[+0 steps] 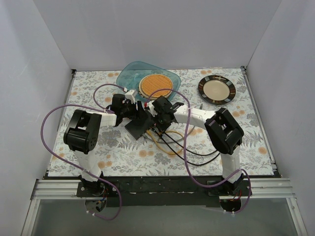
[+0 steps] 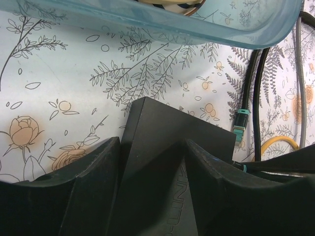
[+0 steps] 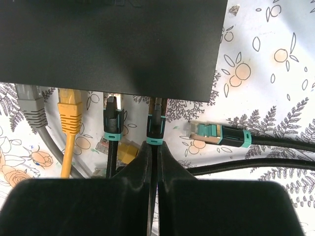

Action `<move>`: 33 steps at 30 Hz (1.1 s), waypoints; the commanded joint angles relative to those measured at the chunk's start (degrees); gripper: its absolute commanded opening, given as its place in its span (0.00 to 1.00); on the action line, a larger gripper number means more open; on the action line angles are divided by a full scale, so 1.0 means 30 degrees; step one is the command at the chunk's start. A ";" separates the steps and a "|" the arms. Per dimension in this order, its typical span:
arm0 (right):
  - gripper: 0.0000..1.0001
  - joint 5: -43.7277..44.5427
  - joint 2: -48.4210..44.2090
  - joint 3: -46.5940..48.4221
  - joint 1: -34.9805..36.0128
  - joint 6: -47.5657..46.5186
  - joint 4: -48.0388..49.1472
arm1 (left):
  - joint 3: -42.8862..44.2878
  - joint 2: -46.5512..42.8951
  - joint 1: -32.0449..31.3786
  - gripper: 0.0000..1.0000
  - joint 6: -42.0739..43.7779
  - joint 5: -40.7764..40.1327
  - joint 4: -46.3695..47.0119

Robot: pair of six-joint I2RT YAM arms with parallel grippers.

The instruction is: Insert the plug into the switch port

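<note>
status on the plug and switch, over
Left gripper closing on the switch. Right gripper shut on the plug, tip at a port mouth, seating unclear. Neighbouring black plug close beside it.

L of the plug in the right gripper the switch edge is crowded – grey plug, yellow plug, black plug side by side. R of it the edge is free, tho a loose plug lies near on the cloth. Opposite side – left gripper straddles the switch, teal tray just beyond.
</note>
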 commanded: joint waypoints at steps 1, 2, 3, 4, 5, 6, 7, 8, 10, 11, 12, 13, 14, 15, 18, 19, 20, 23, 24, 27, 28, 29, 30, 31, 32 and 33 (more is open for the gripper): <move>0.01 -0.0733 0.0305 0.2265 -0.0053 0.0279 0.4254 | -0.0522 -0.0570 -0.1350 0.51 -0.0376 0.3731 -0.1488; 0.01 -0.0762 0.0422 0.2470 -0.0082 0.0251 0.4284 | -0.0522 -0.0570 -0.1409 0.51 -0.0288 0.3820 -0.1488; 0.01 -0.0820 0.0481 0.2965 -0.0112 0.0192 0.4343 | -0.0522 -0.0628 -0.1438 0.51 -0.0171 0.3908 -0.1575; 0.01 -0.0850 0.0685 0.3260 -0.0112 0.0134 0.4227 | -0.0522 -0.0658 -0.1526 0.51 0.0004 0.3850 -0.1692; 0.01 -0.0966 0.0803 0.3553 -0.0112 0.0104 0.4197 | -0.0551 -0.0716 -0.1555 0.50 0.0093 0.3879 -0.1722; 0.01 -0.0996 0.0920 0.4339 -0.0112 0.0046 0.4110 | -0.0523 -0.0833 -0.1585 0.50 0.0181 0.3850 -0.1781; 0.01 -0.1026 0.1240 0.4695 -0.0112 -0.0042 0.3790 | -0.0580 -0.0950 -0.1643 0.50 0.0298 0.3821 -0.1781; 0.01 -0.1113 0.1389 0.5133 -0.0112 -0.0101 0.3642 | -0.0639 -0.1009 -0.1673 0.50 0.0328 0.3850 -0.1752; 0.01 -0.1143 0.1885 0.6189 -0.0112 -0.0159 0.3202 | -0.0785 -0.1360 -0.1789 0.49 0.0474 0.3937 -0.1636; 0.01 -0.1201 0.2033 0.6511 -0.0112 -0.0218 0.3056 | -0.0844 -0.1506 -0.1848 0.50 0.0562 0.4112 -0.1548; 0.01 -0.1231 0.2180 0.6805 -0.0112 -0.0218 0.2793 | -0.0932 -0.1595 -0.1878 0.50 0.0592 0.4229 -0.1489; 0.01 -0.1231 0.2442 0.7301 -0.0112 -0.0218 0.2703 | -0.0961 -0.1770 -0.1936 0.50 0.0621 0.4376 -0.1372; 0.01 -0.1318 0.2503 0.7422 -0.0112 -0.0218 0.2645 | -0.0962 -0.1772 -0.1966 0.50 0.0650 0.4696 -0.1371; 0.01 -0.1319 0.2561 0.7510 -0.0112 -0.0160 0.2702 | -0.0933 -0.1772 -0.1995 0.50 0.0708 0.4815 -0.1371; 0.01 -0.1406 0.2591 0.7365 -0.0112 -0.0014 0.2877 | -0.0845 -0.1625 -0.2112 0.50 0.0972 0.5399 -0.1605; 0.01 -0.1436 0.2620 0.7277 -0.0112 0.0016 0.2907 | -0.0787 -0.1567 -0.2141 0.50 0.1031 0.5722 -0.1750; 0.01 -0.1465 0.2650 0.7247 -0.0112 0.0074 0.2995 | -0.0699 -0.1422 -0.2200 0.49 0.1147 0.6131 -0.1752; 0.01 -0.1495 0.2504 0.6782 -0.0112 0.0192 0.3404 | -0.0465 -0.0954 -0.2493 0.50 0.1441 0.7567 -0.2102; 0.01 -0.1466 0.2445 0.6459 -0.0112 0.0250 0.3986 | -0.0145 -0.0777 -0.2580 0.49 0.1586 0.7803 -0.2364; 0.01 -0.0998 0.1773 0.4644 -0.0112 0.0279 0.6061 | 0.0238 -0.0105 -0.2728 0.48 0.1997 0.8156 -0.3098; 0.01 -0.0533 0.1423 0.4205 -0.0112 0.0280 0.6536 | 0.0268 -0.0015 -0.2728 0.47 0.2114 0.8272 -0.3274; 0.01 -0.0412 0.1275 0.3678 -0.0112 0.0280 0.7062 | 0.0298 0.0102 -0.2728 0.47 0.2173 0.8332 -0.3362; 0.01 -0.0324 0.1012 0.2948 -0.0112 0.0280 0.8025 | 0.0269 0.0219 -0.2728 0.47 0.2203 0.8361 -0.3421; 0.01 -0.0120 0.0893 0.2563 -0.0112 0.0280 0.8470 | 0.0298 0.0221 -0.2757 0.47 0.2203 0.8449 -0.3422; 0.01 -0.0031 0.0805 0.2270 -0.0112 0.0280 0.8880 | 0.0298 0.0250 -0.2757 0.47 0.2232 0.8536 -0.3422; 0.01 0.0057 0.0746 0.1948 -0.0112 0.0280 0.9406 | 0.0327 0.0308 -0.2786 0.47 0.2232 0.8624 -0.3451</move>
